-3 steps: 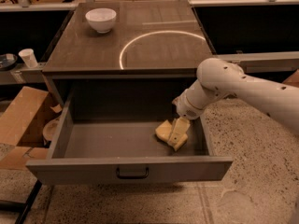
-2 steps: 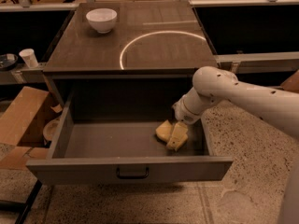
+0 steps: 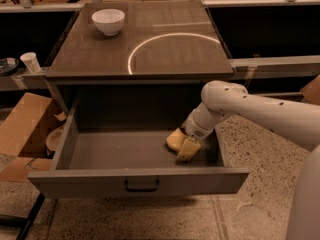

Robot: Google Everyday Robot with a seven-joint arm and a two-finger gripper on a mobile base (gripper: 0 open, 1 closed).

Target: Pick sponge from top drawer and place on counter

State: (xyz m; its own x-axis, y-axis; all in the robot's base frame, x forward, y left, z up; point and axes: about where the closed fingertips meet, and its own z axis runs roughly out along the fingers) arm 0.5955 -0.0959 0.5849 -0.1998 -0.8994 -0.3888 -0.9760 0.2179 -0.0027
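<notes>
The top drawer (image 3: 100, 181) is pulled wide open below the counter (image 3: 165, 59), which is dark brown with a thin white arc. The pale-yellow sponge (image 3: 175, 141) lies on the drawer floor, right of the middle. My gripper (image 3: 190, 136) reaches down into the drawer from the right, right at the sponge and partly covering it. I cannot tell whether it holds the sponge.
A white bowl (image 3: 108, 20) stands at the counter's back left. Cardboard boxes (image 3: 22, 129) lie on the floor left of the drawer. A paper cup (image 3: 31, 62) sits on a shelf at the left. The floor is speckled (image 3: 260, 209) in front and to the right.
My arm has shifted a little left and lower over the drawer. The sponge stays in about the same spot.
</notes>
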